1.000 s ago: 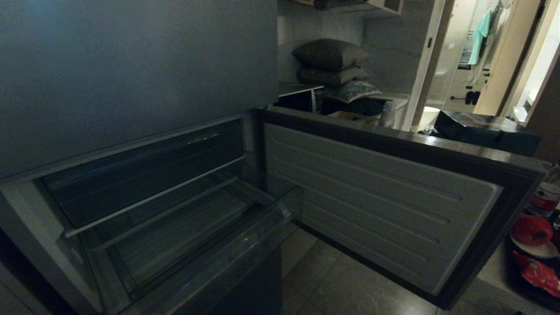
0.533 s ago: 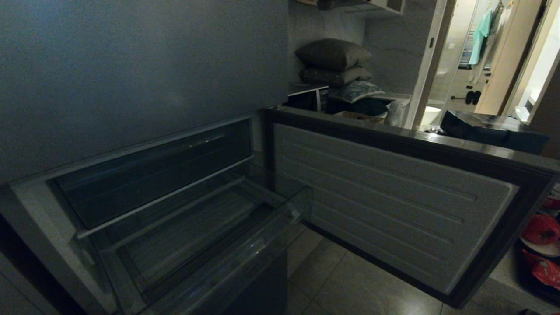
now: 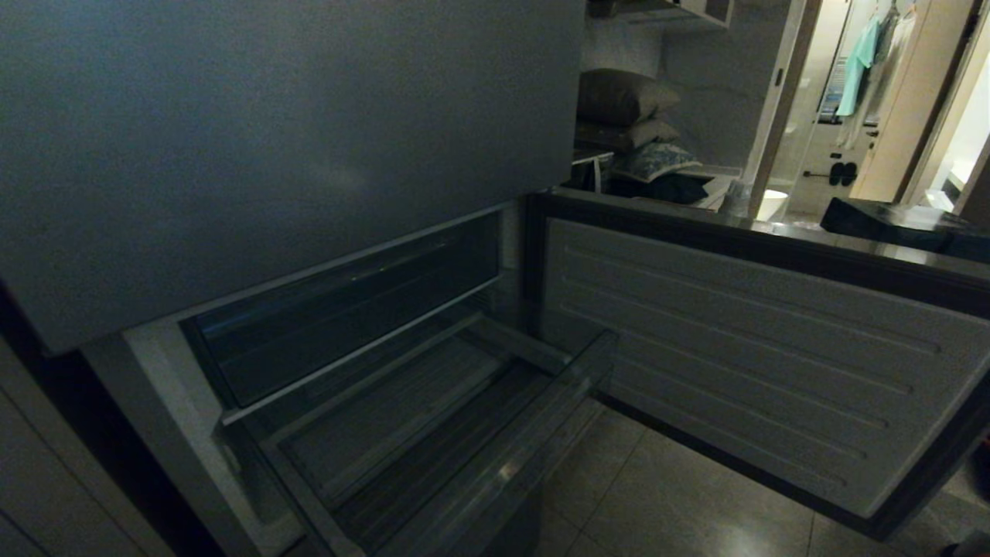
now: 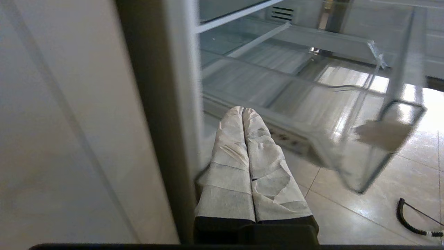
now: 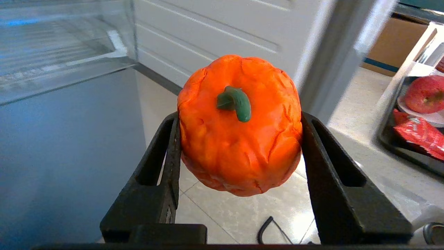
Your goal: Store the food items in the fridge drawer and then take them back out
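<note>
Tiled floor (image 3: 681,503) lies beneath the grey-blue fridge, whose middle door (image 3: 742,348) hangs swung aside and whose clear fridge drawer (image 3: 433,441) stands pulled out and holds nothing. Right gripper (image 5: 239,139): jaws clamped on the round orange food item (image 5: 239,128), stem toward the camera, the drawer's open top lying ahead to the robot's left. Left gripper (image 4: 244,113): jaws pressed together, holding nothing, beside the fridge frame; judged the right arm's move.

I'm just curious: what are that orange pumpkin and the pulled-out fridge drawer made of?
The pumpkin looks like soft modelling clay or foam, matte: its skin is creased and dented, with a green stem. It is probably not real. The drawer looks like clear hard plastic, glossy: the floor tiles show through its walls.
</note>
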